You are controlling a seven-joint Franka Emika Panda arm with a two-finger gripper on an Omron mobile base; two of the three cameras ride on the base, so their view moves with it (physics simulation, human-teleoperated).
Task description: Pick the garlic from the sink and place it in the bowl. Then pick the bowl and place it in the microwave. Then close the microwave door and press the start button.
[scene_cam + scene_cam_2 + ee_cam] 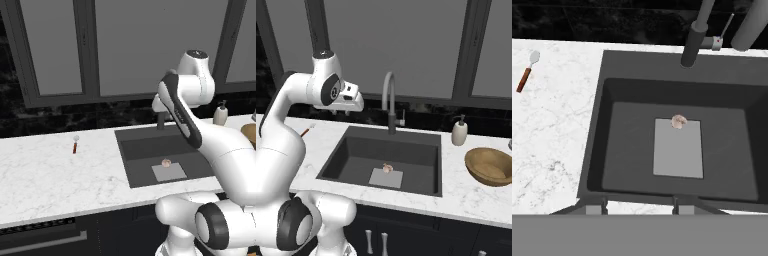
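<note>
Tool [639, 205]: hangs high over the near rim of the sink [594, 130], looking down into it, I'd say to line up a descent; fingers part-way apart, nothing between them.
Garlic [678, 121]: well below the tool and a little beyond it, on the far edge of the pale square on the basin floor; untouched.
Bowl [490, 166]: on the counter [476, 197] off to the tool's right, past the sink, waiting empty.
Faucet [389, 102]: beyond the garlic, clear of a straight drop.

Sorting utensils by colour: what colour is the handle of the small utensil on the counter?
Red-brown, with a pale head; the utensil shows best in the hand view.
</note>
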